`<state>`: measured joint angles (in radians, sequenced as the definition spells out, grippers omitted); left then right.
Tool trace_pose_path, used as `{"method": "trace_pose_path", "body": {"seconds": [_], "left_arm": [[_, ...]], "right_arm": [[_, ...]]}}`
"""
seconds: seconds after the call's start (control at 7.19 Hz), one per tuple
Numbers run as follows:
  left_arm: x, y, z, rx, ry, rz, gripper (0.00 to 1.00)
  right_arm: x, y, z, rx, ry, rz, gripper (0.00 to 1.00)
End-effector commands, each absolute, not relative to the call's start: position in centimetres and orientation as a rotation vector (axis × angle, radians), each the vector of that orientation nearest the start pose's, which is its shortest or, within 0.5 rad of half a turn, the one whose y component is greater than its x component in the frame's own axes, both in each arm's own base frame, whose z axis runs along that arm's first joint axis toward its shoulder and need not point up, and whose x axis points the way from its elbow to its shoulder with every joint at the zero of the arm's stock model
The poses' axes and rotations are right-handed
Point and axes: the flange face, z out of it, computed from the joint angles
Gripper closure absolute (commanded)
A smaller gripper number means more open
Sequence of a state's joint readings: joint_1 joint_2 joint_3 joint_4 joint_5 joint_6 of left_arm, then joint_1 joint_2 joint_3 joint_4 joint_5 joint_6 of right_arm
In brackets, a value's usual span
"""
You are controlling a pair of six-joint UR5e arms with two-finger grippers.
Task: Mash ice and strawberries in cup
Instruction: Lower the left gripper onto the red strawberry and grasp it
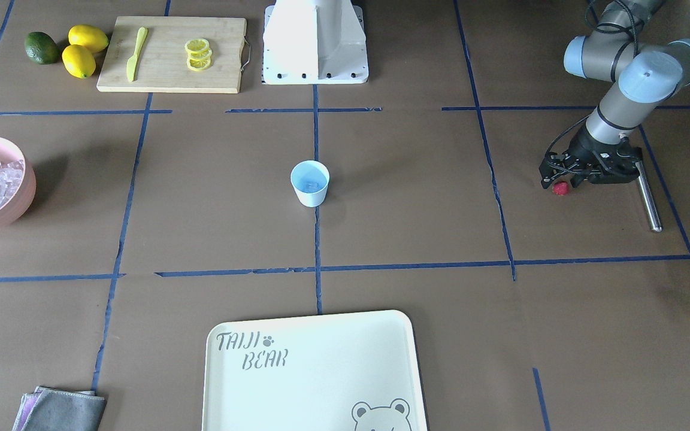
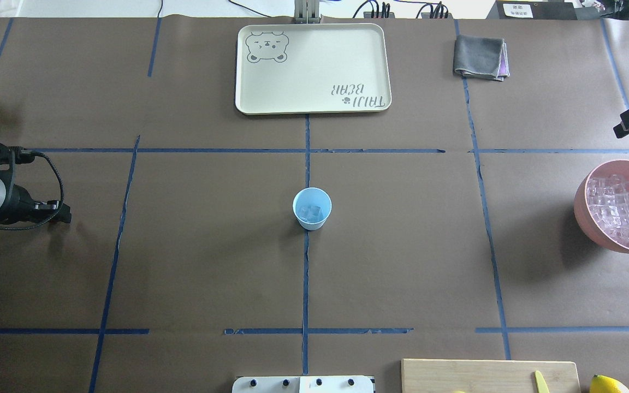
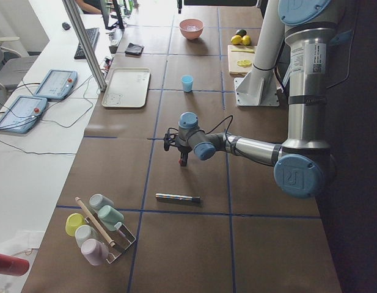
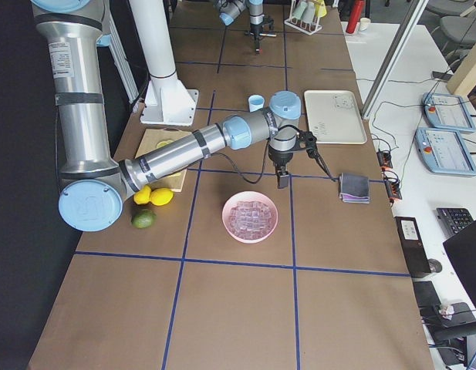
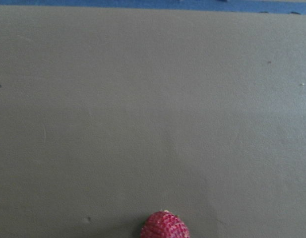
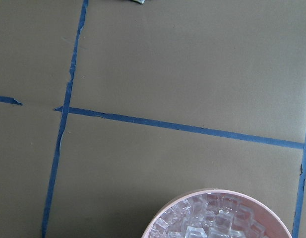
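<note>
The cup stands upright at the middle of the table, right on the blue tape line, with a few cubes of ice in its bottom. The strawberry is not in it yet. It lies on the bare table toward the end on the robot's left, well apart from the cup.

The left gripper hangs just over the berry, fingers pointing down. Its wrist camera shows the berry only at the bottom edge of its view and none of the fingers, so we cannot tell whether the claw, still mostly open, touches the fruit. The right gripper hovers near the pink bowl of spare ice at the table's opposite end, and we cannot tell how far it is open.

We judge the berry to be light, soft and rounded, so it is likely to roll or bruise. We would pinch it gently across its widest part rather than near the tip. The ice should be hard and slippery. The cup looks light and tapered, so pressing down in it may tip or slide it, and steadying its wall seems wise. A metal rod lies just beside the left gripper and is probably the masher.
</note>
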<state>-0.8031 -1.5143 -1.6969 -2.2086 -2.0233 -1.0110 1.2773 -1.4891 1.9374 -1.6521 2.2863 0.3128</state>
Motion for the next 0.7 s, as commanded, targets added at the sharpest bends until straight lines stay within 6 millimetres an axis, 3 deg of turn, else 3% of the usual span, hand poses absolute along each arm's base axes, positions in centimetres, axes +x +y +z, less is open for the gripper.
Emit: {"method": "trace_pose_path", "body": {"seconds": [0.0,0.14,0.56], "left_arm": [[28.2,-42.32,56.27,0.103,0.81,-0.071,0.64],[28.12,-42.37,56.3,0.104,0.808,-0.074,0.69],[28.03,-42.5,56.14,0.107,0.81,-0.076,0.69]], "right_arm": [[-8.19,-50.66,44.84,0.127,-0.782,-0.113,0.01],[-8.19,-50.66,44.83,0.127,-0.782,-0.113,0.01],[-8.23,-50.78,44.62,0.126,-0.783,-0.104,0.01]]}}
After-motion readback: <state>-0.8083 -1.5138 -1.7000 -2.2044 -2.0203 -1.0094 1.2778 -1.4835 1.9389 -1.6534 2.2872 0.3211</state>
